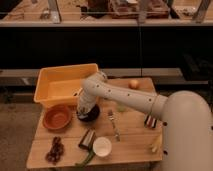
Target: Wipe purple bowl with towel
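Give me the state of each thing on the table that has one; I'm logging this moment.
gripper: shut, down at the purple bowl.
purple bowl: upright, partly hidden by the gripper.
towel: cannot tell, hidden at the gripper.
orange bowl: upright, appears empty.
yellow tub: upright, open top.
white cup: upright.
fork: lying flat.

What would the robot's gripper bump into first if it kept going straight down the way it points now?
Most likely the small dark purple bowl: the gripper, shut, points down at its left rim beside the orange plastic tub. Depth is unclear; it may already touch.
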Available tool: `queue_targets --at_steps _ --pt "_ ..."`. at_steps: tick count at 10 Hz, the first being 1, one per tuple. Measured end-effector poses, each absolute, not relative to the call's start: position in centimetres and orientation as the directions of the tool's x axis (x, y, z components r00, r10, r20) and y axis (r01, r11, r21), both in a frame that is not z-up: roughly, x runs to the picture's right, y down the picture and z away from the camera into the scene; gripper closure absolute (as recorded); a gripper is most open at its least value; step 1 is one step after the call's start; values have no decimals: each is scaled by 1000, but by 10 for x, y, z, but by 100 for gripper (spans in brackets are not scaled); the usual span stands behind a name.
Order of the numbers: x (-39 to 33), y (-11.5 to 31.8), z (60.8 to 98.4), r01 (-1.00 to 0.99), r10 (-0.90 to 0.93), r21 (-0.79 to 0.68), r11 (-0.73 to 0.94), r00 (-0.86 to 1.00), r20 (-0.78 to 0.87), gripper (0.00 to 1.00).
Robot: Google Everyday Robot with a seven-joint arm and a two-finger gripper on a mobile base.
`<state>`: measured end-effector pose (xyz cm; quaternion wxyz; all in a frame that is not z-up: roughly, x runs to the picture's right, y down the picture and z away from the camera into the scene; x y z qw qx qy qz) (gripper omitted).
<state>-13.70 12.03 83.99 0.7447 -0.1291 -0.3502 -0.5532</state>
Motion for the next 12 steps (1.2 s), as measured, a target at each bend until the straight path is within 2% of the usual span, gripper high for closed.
queue_targets --at_steps 3,7,12 --pt "-128 137 833 917 -727 211 339 112 677 100" --pt "-82 155 848 934 -708 154 323 130 694 100" --pt "-61 125 869 932 -711 75 356 218 669 100"
